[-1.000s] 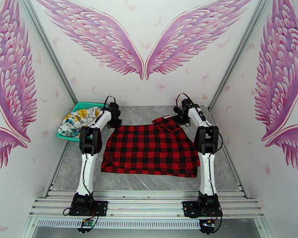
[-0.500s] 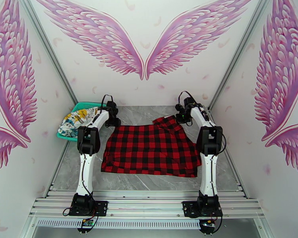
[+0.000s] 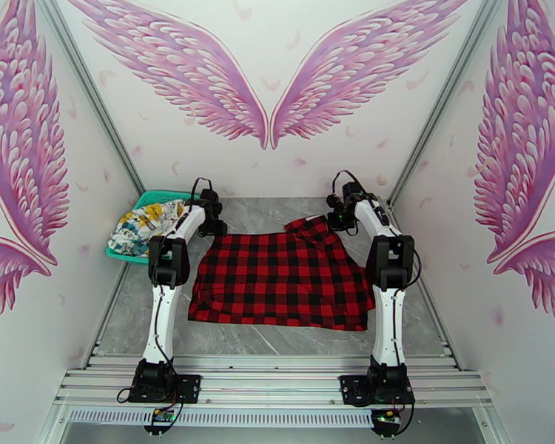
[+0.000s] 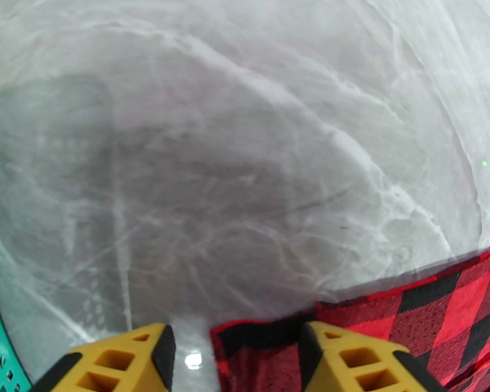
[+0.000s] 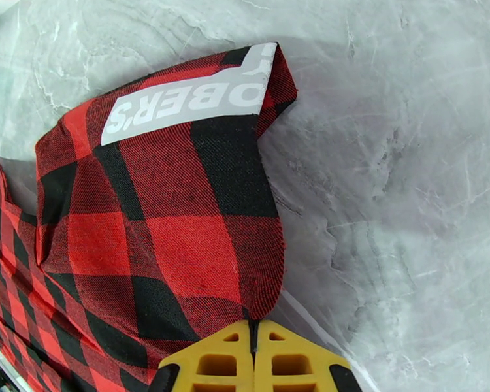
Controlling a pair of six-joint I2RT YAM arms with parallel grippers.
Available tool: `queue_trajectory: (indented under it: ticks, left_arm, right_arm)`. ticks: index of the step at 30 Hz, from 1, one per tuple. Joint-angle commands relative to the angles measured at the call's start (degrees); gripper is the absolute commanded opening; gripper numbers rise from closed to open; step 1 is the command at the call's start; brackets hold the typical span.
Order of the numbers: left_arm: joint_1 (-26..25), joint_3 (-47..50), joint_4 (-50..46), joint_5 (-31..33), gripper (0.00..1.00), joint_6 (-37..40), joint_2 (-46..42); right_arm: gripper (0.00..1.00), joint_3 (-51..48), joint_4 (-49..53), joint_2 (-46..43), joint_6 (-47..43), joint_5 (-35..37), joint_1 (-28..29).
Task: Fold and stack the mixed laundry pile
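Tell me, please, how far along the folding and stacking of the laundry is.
Done: the red-and-black plaid garment lies spread flat on the table. In hand: the right gripper is shut on the edge of its lettered flap; the left gripper, jaws open, straddles a far corner. Left: every fold, plus the cartoon-print garment, crumpled in the teal basket.

plaid garment [image 3: 281, 279] | spread flat, centre (white-lettered flap at far corner) | cartoon-print garment [image 3: 146, 225] | bunched, far left

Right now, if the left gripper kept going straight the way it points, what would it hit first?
The left gripper would most likely meet the bare grey table, just past the plaid shirt corner lying between its open jaws; depth is hard to judge.
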State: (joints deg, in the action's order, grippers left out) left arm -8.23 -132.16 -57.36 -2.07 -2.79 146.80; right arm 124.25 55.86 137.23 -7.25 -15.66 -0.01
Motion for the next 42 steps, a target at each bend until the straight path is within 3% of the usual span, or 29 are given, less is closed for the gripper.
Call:
queue_trajectory:
  ticks: [1, 11, 25, 42]
  left_arm:
    - [-0.3, -2.8, -3.0, -0.6, 0.43, 0.1, 1.6]
    - [-0.2, -1.7, -1.0, -1.9, 0.0, 2.1, -0.6]
    - [-0.2, 15.0, 10.5, -5.9, 0.0, 5.0, -15.9]
    - [-0.3, 31.6, 16.4, -6.1, 0.0, 6.0, -29.9]
  right_arm:
    - [0.0, -0.9, -0.5, -1.2, 0.7, -0.6, -0.3]
    - [0.0, -3.0, -2.0, -3.0, 1.6, -1.4, -0.5]
    - [0.0, -11.4, -6.7, -12.1, 4.9, -4.1, -2.4]
    - [0.0, -24.7, -11.9, -21.0, 7.2, -4.9, -4.1]
